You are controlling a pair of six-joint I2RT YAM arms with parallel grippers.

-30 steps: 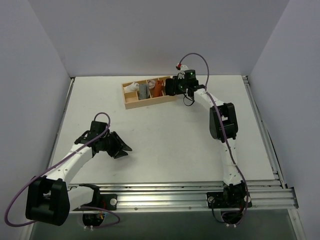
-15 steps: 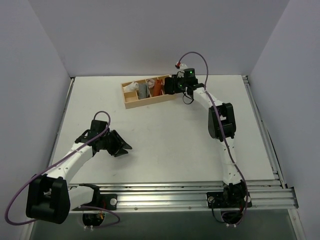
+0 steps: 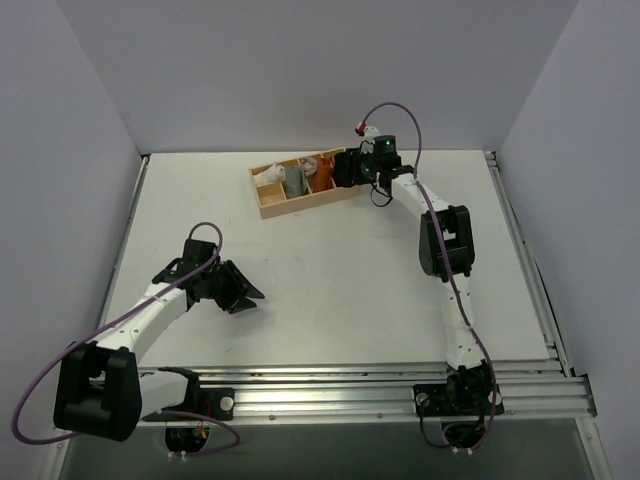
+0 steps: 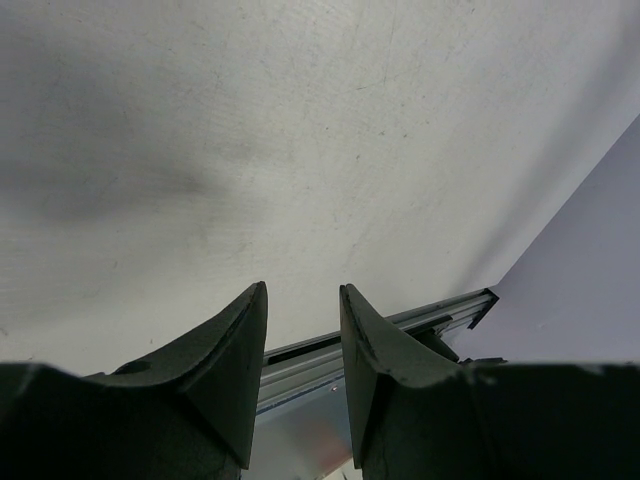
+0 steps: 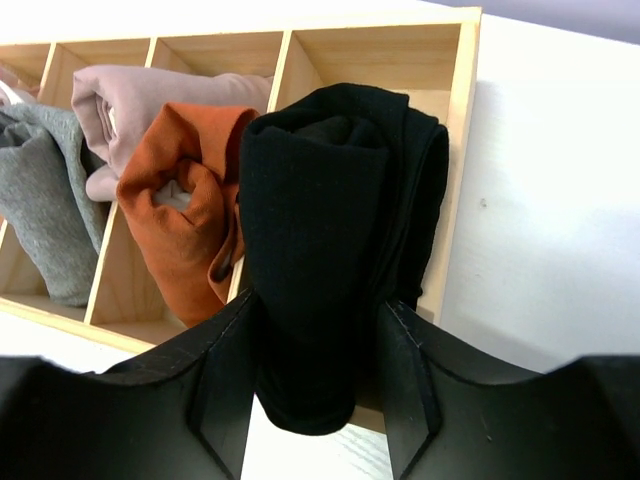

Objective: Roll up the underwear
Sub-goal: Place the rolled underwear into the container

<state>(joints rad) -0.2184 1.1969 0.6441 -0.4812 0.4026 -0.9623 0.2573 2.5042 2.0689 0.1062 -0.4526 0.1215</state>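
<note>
My right pincer (image 5: pixel 320 300) is at the right-end compartment of the wooden tray (image 5: pixel 462 150), one finger against each side of the underwear (image 5: pixel 320 170). The underwear is already a tight black roll, its far end in that compartment and its near end out over the tray's front wall. I cannot tell whether the fingers are pinching it or have let go. Over the last second the tray has slid a touch to the right under this arm, so I judge the rolling done and the release the step in hand. Left of the black roll in the tray lie an orange-brown roll (image 5: pixel 180 230), a pale pink roll (image 5: pixel 150 95) and a grey roll (image 5: pixel 45 190). My left pincer (image 4: pixel 303 290), well off from the tray toward the near left, hangs open and empty over the white table (image 3: pixel 330 260), and has not moved in that second. Plain pale walls (image 3: pixel 300 70) stand behind the tray and to either side.
</note>
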